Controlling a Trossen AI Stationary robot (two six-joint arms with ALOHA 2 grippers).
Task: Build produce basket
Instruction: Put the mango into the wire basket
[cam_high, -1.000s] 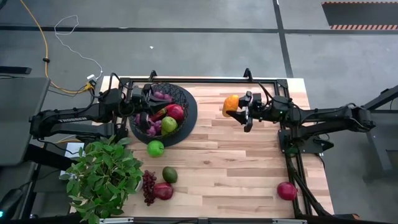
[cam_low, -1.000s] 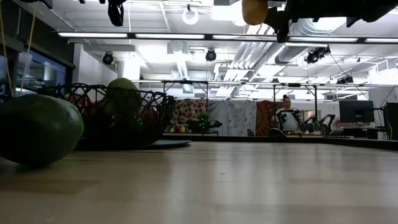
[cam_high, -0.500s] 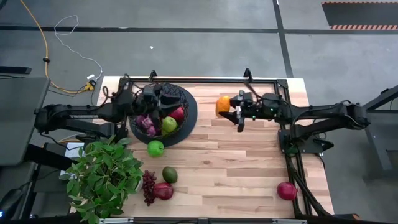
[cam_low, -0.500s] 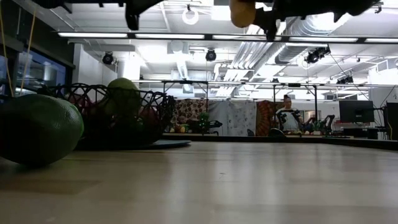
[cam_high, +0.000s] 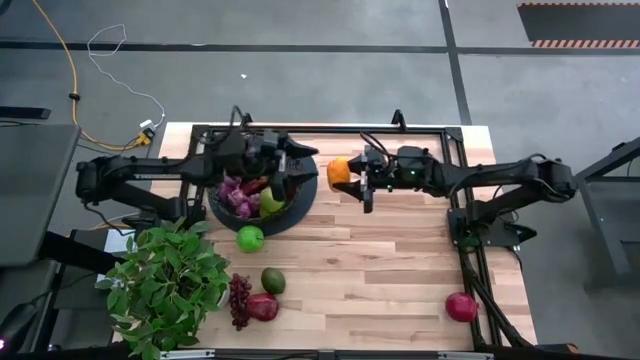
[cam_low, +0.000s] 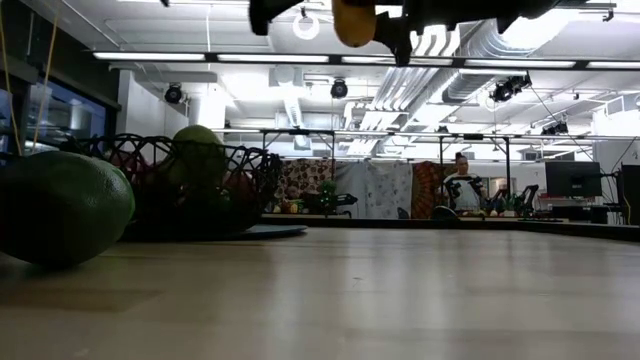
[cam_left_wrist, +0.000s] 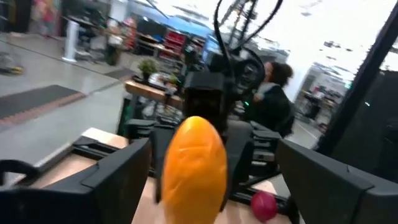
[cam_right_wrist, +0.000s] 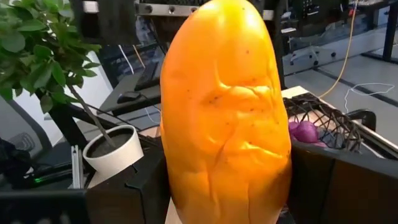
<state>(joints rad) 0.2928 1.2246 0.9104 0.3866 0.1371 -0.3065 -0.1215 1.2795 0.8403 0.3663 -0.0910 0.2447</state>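
Observation:
My right gripper (cam_high: 352, 176) is shut on a yellow-orange pepper (cam_high: 339, 172) and holds it in the air just right of the black wire basket (cam_high: 300, 195). In the basket lie purple grapes (cam_high: 238, 195), a green apple (cam_high: 270, 201) and red fruit. My left gripper (cam_high: 306, 166) reaches across the basket's top, open, with its fingers facing the pepper (cam_left_wrist: 194, 168) and a small gap left between them. In the low view the pepper (cam_low: 353, 20) hangs high over the table. My right gripper pinches the pepper's two opposite sides (cam_right_wrist: 180, 186) between its two fingers (cam_right_wrist: 124, 193), near the end closest to the wrist. The fingers come level from the table's right. The pepper is lifted clear of the table and the basket, its free end toward the left gripper.
On the bare wood near the front left lie a green apple (cam_high: 250, 238), an avocado (cam_high: 273, 281), dark grapes (cam_high: 240, 300) and a pomegranate (cam_high: 263, 307). A second pomegranate (cam_high: 461, 306) lies front right. A leafy potted plant (cam_high: 170, 285) stands front left.
My left gripper has gone from the basket's left side across it toward the table's right, and has opened. My right gripper has carried the pepper toward the table's left, up to the basket's right rim; the pepper stays clear of the table.

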